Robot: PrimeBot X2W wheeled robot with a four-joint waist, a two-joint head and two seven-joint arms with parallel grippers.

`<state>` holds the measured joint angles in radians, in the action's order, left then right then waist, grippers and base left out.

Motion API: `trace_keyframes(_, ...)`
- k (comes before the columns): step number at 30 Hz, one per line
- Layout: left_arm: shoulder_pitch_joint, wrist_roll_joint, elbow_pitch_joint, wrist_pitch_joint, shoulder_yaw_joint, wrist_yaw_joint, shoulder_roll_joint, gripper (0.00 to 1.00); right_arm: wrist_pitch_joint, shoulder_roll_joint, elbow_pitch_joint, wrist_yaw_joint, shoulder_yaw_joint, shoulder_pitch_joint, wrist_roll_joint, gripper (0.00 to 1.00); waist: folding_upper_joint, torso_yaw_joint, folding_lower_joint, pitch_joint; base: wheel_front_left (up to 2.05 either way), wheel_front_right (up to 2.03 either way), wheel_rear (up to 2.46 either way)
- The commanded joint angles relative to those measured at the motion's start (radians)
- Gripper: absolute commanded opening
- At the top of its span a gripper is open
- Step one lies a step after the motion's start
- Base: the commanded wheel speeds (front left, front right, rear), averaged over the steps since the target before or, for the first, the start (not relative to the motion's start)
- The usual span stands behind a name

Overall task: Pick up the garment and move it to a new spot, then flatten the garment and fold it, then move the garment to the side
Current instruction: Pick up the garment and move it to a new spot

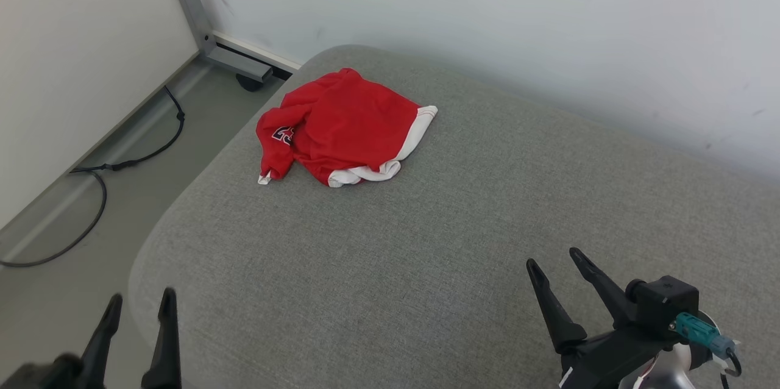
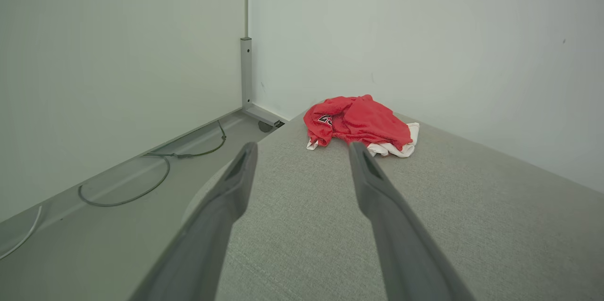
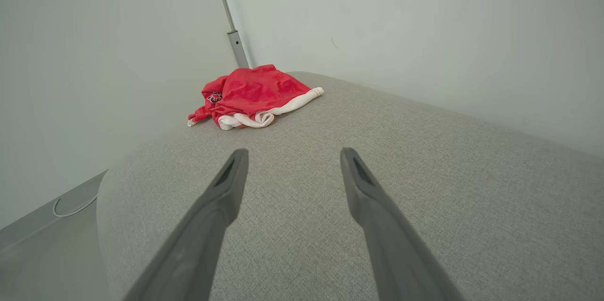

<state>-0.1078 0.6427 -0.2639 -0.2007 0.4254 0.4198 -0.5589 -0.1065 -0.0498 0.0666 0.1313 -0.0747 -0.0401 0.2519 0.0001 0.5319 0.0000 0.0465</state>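
Note:
The garment (image 1: pixel 338 127) is a crumpled red piece with white trim and a dark printed mark, lying bunched near the far left corner of the grey cushioned surface (image 1: pixel 426 242). It also lies ahead in the left wrist view (image 2: pixel 358 124) and the right wrist view (image 3: pixel 252 96). My left gripper (image 1: pixel 141 302) hangs open at the lower left, over the cushion's near left edge, well short of the garment. My right gripper (image 1: pixel 556 258) stands open at the lower right, above bare cushion and far from the garment. Both grippers (image 2: pixel 302 150) (image 3: pixel 290 154) hold nothing between their fingers.
A white wall (image 1: pixel 487 23) runs close behind the cushion. Left of the cushion the floor (image 1: pixel 91 194) drops away, with a black cable (image 1: pixel 122 163) lying on it and a grey metal post with a foot (image 1: pixel 207 41) in the corner.

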Motion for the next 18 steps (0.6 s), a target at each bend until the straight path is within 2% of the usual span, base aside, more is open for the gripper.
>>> trace_keyframes(1, 0.037, 0.005, 0.012, 0.015, 0.004, -0.009, 0.002, 1.0, -0.004, -0.002, 0.006, -0.001, 0.004, 0.008, -0.011, 1.0, -0.0001, -0.002, 0.0, 0.008, 0.0, 0.0, 0.0)
trace_keyframes(5, 0.179, 0.029, 0.077, 0.1, 0.036, -0.059, 0.025, 1.0, -0.023, -0.002, 0.03, -0.001, 0.017, 0.007, -0.029, 1.0, -0.0001, -0.004, 0.0, 0.031, 0.0, 0.0, 0.0)
trace_keyframes(7, 0.264, 0.056, 0.13, 0.156, 0.055, -0.089, 0.055, 1.0, -0.036, -0.002, 0.045, -0.001, 0.022, 0.003, -0.04, 1.0, -0.0001, -0.005, 0.0, 0.046, 0.0, 0.0, 0.0)
trace_keyframes(14, 0.579, 0.181, 0.392, 0.343, 0.088, -0.187, 0.195, 1.0, -0.088, -0.002, 0.124, -0.001, 0.042, -0.032, -0.08, 1.0, -0.0001, -0.009, 0.0, 0.104, 0.0, 0.0, 0.0)
trace_keyframes(18, 0.737, 0.252, 0.578, 0.443, 0.077, -0.202, 0.281, 1.0, -0.11, -0.002, 0.184, -0.001, 0.059, -0.073, -0.093, 1.0, -0.0001, -0.017, 0.0, 0.128, 0.0, 0.0, 0.0)
